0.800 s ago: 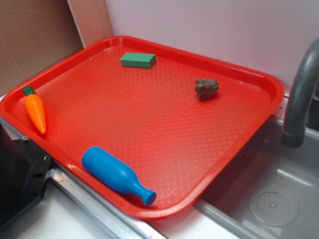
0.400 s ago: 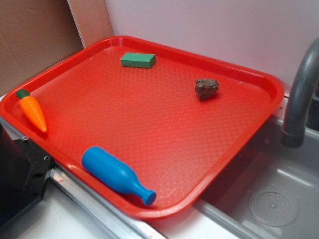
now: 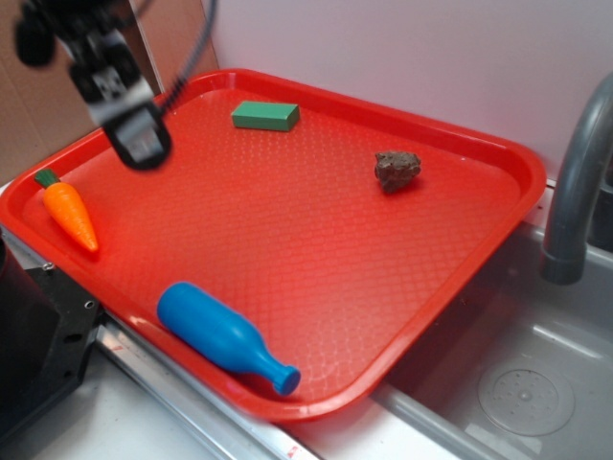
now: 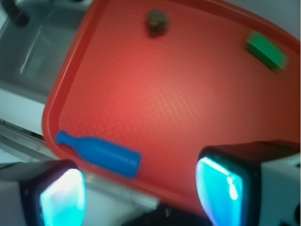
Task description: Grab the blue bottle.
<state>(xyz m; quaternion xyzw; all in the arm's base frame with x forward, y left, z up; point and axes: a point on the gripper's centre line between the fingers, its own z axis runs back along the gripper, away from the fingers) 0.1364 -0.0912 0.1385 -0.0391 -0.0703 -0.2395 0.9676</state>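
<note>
My end effector (image 4: 141,188) is spread wide, its 2 fingers (image 4: 221,181) well apart with nothing between them, and it hangs above the left part of the red tray (image 3: 498,206), blurred in the exterior view (image 3: 129,120). Nearest the front of the tray, the blue bottle (image 3: 222,335) lies on its side just beside the front rim, neck pointing right toward the sink (image 3: 522,383); in my wrist view it shows as a blue shape (image 4: 99,153) between my fingers and near the tray's edge. The orange carrot (image 3: 69,213) lies at the tray's left edge, green top pointing away. Farther back, a brown lump (image 3: 397,170) sits toward the right side, and a green block (image 3: 265,116) rests near the far rim. The grey faucet (image 3: 575,182) rises at the right.
</note>
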